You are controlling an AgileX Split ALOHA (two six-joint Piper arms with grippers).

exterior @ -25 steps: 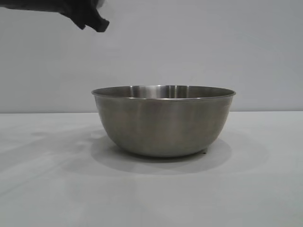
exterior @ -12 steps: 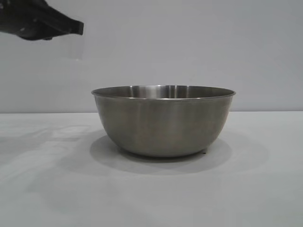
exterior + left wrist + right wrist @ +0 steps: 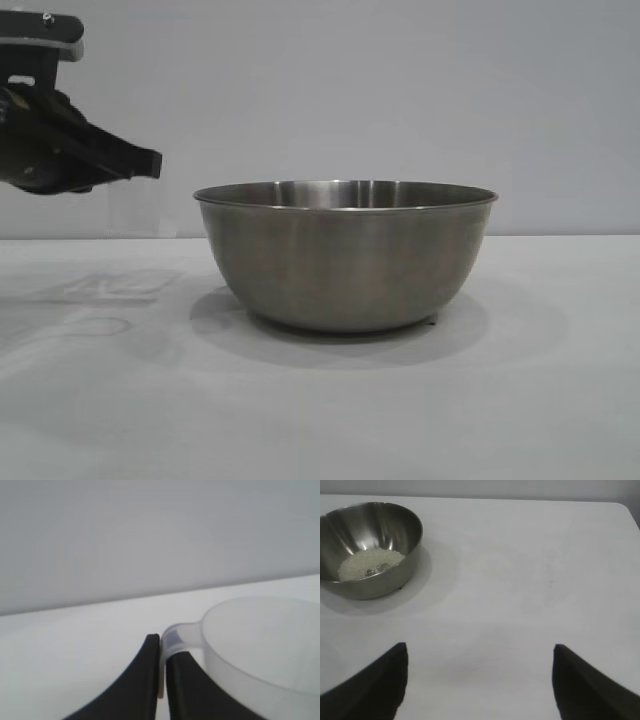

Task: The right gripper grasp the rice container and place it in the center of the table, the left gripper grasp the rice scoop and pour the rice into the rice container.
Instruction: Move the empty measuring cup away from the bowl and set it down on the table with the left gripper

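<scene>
The rice container, a wide brushed steel bowl, stands on the white table in the middle of the exterior view. In the right wrist view the bowl holds a patch of off-white rice. My left gripper is at the left, above the table and apart from the bowl's rim, shut on the side handle of the clear rice scoop. In the left wrist view the gripper pinches the handle and the scoop looks empty. My right gripper is open and empty, away from the bowl.
A plain grey wall stands behind the table. Bare white tabletop spreads between the right gripper and the bowl, and the table's far corner shows in the right wrist view.
My left gripper has moved left and down, away from above the bowl, with the scoop in it. The bowl has not moved.
</scene>
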